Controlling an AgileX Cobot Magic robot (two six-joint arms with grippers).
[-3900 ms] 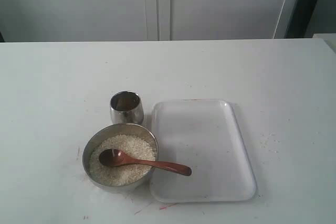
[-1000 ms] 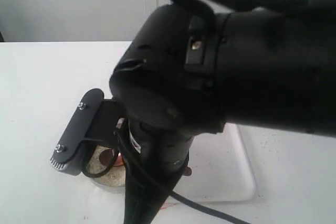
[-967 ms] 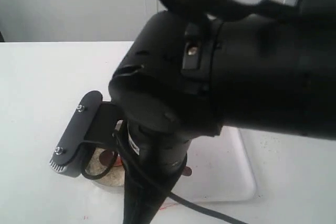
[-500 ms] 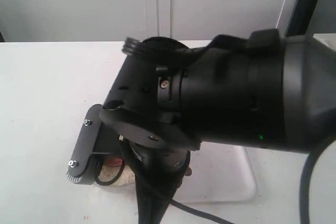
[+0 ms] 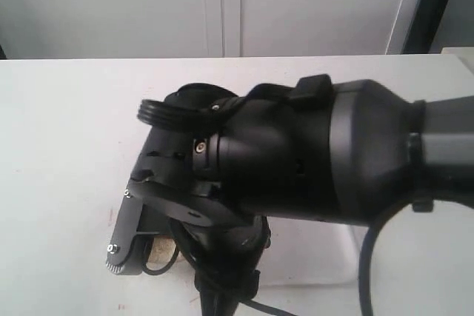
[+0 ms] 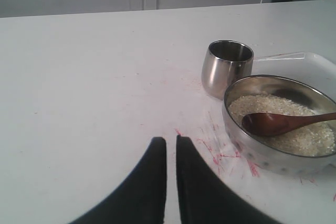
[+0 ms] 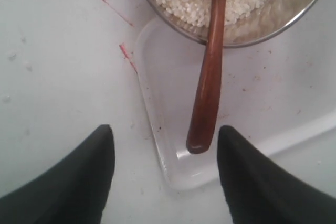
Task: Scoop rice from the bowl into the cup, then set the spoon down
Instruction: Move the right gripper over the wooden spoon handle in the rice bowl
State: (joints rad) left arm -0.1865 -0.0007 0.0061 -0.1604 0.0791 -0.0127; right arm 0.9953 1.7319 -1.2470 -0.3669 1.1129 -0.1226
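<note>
The steel bowl holds white rice, and the brown wooden spoon lies with its scoop in the grains. Its handle sticks out over the bowl's rim above the tray corner. My right gripper is open, straddling the handle's end without touching it. The small steel cup stands just behind the bowl. My left gripper is shut and empty, hovering over bare table a little away from the bowl. In the exterior view my right arm hides bowl, cup and spoon.
A clear plastic tray lies beside the bowl, its rounded corner under the spoon handle; part of it shows too. Red marks streak the white table around the bowl. A pale wall stands behind the table.
In the exterior view my right arm has sunk lower and forward over the bowl, now covering it almost fully. Bowl, spoon and cup show no sign of having shifted.
</note>
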